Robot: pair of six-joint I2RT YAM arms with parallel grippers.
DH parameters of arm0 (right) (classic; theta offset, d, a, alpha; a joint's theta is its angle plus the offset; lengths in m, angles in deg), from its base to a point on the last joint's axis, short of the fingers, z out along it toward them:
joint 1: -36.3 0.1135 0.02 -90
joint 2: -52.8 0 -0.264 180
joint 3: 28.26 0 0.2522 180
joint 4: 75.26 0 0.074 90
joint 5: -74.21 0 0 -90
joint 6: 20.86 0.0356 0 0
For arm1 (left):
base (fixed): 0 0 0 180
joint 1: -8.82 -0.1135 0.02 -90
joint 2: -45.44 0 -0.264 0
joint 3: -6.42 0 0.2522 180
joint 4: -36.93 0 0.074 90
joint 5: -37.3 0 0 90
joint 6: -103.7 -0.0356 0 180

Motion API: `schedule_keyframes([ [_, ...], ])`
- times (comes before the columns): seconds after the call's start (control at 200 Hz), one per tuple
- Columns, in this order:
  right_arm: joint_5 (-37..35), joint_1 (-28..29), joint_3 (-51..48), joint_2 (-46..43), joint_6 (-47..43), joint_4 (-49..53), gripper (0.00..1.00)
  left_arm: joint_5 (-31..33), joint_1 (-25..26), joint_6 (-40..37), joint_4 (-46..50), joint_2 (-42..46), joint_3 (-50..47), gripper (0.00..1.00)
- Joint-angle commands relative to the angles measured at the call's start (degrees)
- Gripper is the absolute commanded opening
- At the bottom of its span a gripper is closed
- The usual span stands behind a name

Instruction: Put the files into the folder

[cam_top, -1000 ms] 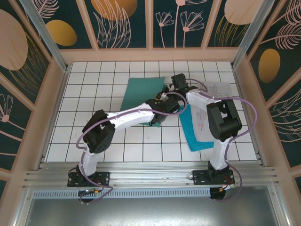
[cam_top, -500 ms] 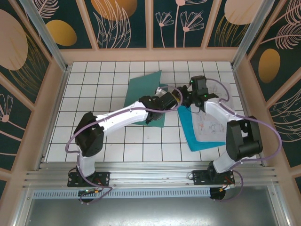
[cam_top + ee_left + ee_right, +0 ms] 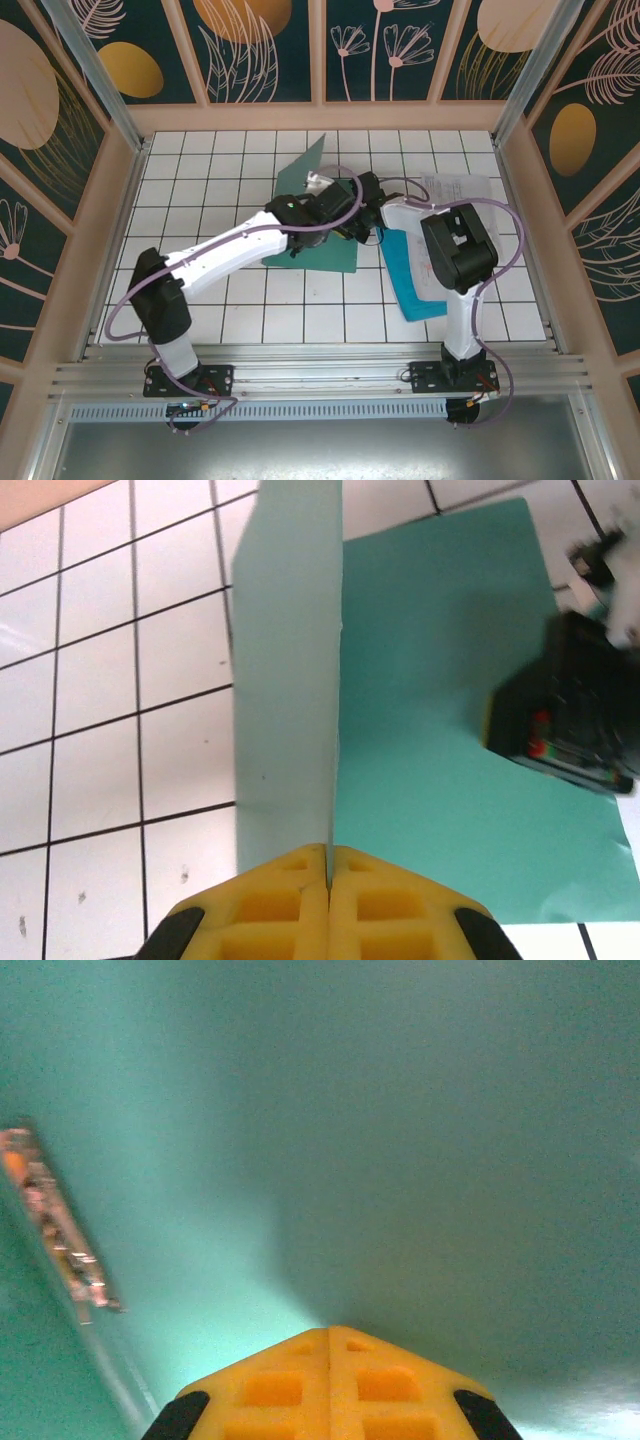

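Since the earlier frames the folder (image 3: 325,255) has had its cover lifted from nearly flat to steeply raised, and the right arm has swung off the files (image 3: 410,285) and back over the folder, closing its pincer as it went.

Folder: mid-bench. Its lower leaf lies flat and its cover stands up along the left edge, so it opens to the right. A small metal clip (image 3: 60,1225) shows on the inner face.

Left pincer (image 3: 328,865): pressed together on the free edge of the raised cover, holding it up.

Right pincer (image 3: 328,1345): pressed together and holding nothing, low over the green inner face. Contact cannot be confirmed.

Files: a blue sheet with printed white sheets on it, lying just beside the lower leaf's right edge. The long axis runs near-to-far, slightly skewed. The right arm is nearer, so in my judgement it should carry the stack leftward.

Bench (image 3: 200,180): white tiles with a dark grid, enclosed by a wooden frame with patterned panels.
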Motion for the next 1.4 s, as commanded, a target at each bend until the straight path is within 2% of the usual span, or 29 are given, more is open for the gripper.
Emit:
schedule_keyframes([
  [0.0, -2.7, 0.1, -1.4, 1.3, -1.6, 4.4, 0.00, -1.2, -4.1, 4.3, 1.2, 6.5, -3.9, 0.00],
  [0.145, -3.5, -0.1, -4.0, 0.5, -2.3, 4.4, 0.00, -2.9, -11.2, 6.2, 0.1, 13.6, -11.4, 0.00],
  [0.265, -3.5, -0.4, -6.0, -0.3, -2.8, 4.0, 0.00, -4.7, -19.4, 7.3, -1.1, 18.4, -17.7, 0.09],
  [0.315, -3.5, -0.5, -6.7, -0.7, -2.8, 3.9, 0.00, -5.9, -23.4, 7.8, -1.7, 19.7, -20.2, 0.24],
  [0.385, -3.3, -0.6, -7.4, -1.3, -3.1, 3.6, 0.00, -6.3, -29.1, 10.3, -0.2, 20.5, -21.7, 0.59],
  [0.425, -3.3, -0.6, -7.6, -1.6, -3.3, 3.4, 0.00, -5.8, -31.2, 11.4, 0.7, 21.0, -21.5, 0.73],
  [0.495, -3.3, -0.5, -7.5, -1.8, -3.8, 3.6, 0.00, -3.6, -32.2, 12.5, 1.2, 22.3, -20.0, 0.90],
  [0.525, -3.3, -0.5, -7.3, -1.9, -4.1, 3.8, 0.00, -2.8, -32.2, 12.8, 1.2, 22.9, -19.1, 0.93],
  [0.656, -3.0, -0.6, -5.9, -1.6, -5.5, 4.7, 0.00, -0.3, -32.3, 14.2, 5.2, 23.1, -14.1, 0.93],
  [0.776, -3.1, -0.6, -4.9, -1.4, -7.1, 5.6, 0.00, -2.8, -32.3, 14.5, 5.7, 22.4, -10.6, 0.91],
  [0.851, -3.2, -0.6, -4.4, -1.3, -8.1, 6.1, 0.00, -8.0, -32.3, 13.5, 4.0, 21.8, -9.8, 0.86],
  [1.001, -3.1, -0.6, -3.9, -1.1, -10.0, 7.2, 0.00, -29.0, -31.8, 13.1, -7.9, 19.2, -14.7, 0.69],
  [1.071, -2.8, -0.6, -4.1, -1.1, -10.8, 7.5, 0.00, -35.0, -29.7, 14.6, -14.0, 17.0, -17.8, 0.63],
  [1.226, -2.7, -0.6, -5.5, -1.8, -12.2, 7.7, 0.00, -37.9, -24.2, 16.0, -19.2, 7.7, -19.0, 0.58],
  [1.391, -1.8, -0.7, -7.0, -2.2, -13.0, 7.6, 0.01, -40.3, -22.6, 16.7, -23.9, -0.4, -22.5, 0.49],
])
